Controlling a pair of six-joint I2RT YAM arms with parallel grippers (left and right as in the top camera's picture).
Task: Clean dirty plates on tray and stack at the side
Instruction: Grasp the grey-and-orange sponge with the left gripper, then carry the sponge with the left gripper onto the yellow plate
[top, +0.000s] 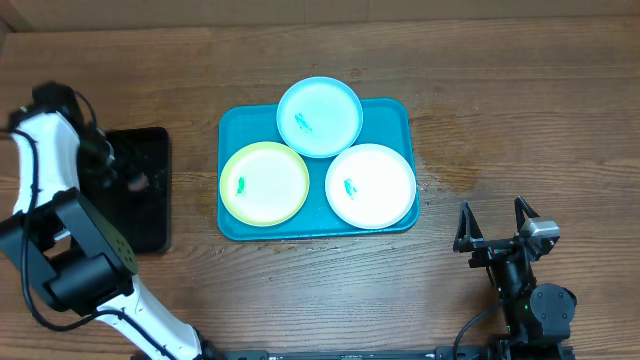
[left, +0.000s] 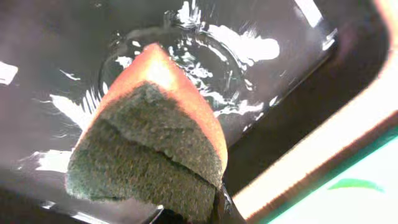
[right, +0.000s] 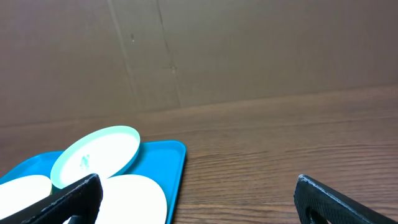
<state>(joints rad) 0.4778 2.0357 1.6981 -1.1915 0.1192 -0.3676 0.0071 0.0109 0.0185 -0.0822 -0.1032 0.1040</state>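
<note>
Left wrist view is showing the left end effector (top: 118, 172) pinching a sponge (left: 149, 137) over the wet black tray (top: 150, 215), so fetching it seems the step in hand; next it is needing carrying to the tray (top: 232, 225), overhead centre, where green plate (top: 265, 183), cyan plate (top: 319, 117) and white plate (top: 370, 186) are lying smeared. Right end effector (top: 493, 212) is sitting wide, lower right.

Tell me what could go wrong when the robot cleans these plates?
The sponge in the left pincer hangs over the wet-looking black tray, so it may drip on the wooden table.
The cyan plate leans on the yellow-green plate and white plate, so wiping could make it wobble or slide.
The right pincer is open and far off, so nothing steadies the plates.
</note>
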